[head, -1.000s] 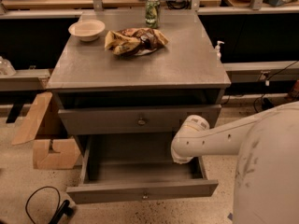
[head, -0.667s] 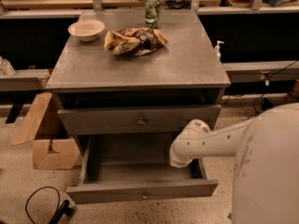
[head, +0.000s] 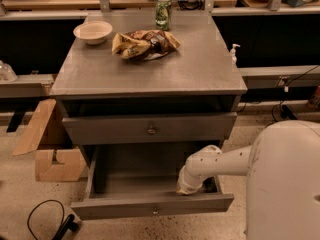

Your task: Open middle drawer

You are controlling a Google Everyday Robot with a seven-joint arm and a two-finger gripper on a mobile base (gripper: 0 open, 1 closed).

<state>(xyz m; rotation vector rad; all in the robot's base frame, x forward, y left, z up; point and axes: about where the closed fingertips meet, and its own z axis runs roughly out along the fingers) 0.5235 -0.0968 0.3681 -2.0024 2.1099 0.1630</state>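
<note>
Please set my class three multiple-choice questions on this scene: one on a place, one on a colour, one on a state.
1. Where is the gripper?
A. Over the cabinet top
B. At the right front corner of the middle drawer
C. On the floor by the cardboard

2. What colour is the can on the cabinet top?
A. Green
B. Red
C. Blue

3. What state is the middle drawer in?
A. Shut flush
B. Taken out and lying on the floor
C. Standing well out of the cabinet

Answers: 1 B, the arm's end dips in there; 2 A, its side is green; 3 C, its grey inside shows.
</note>
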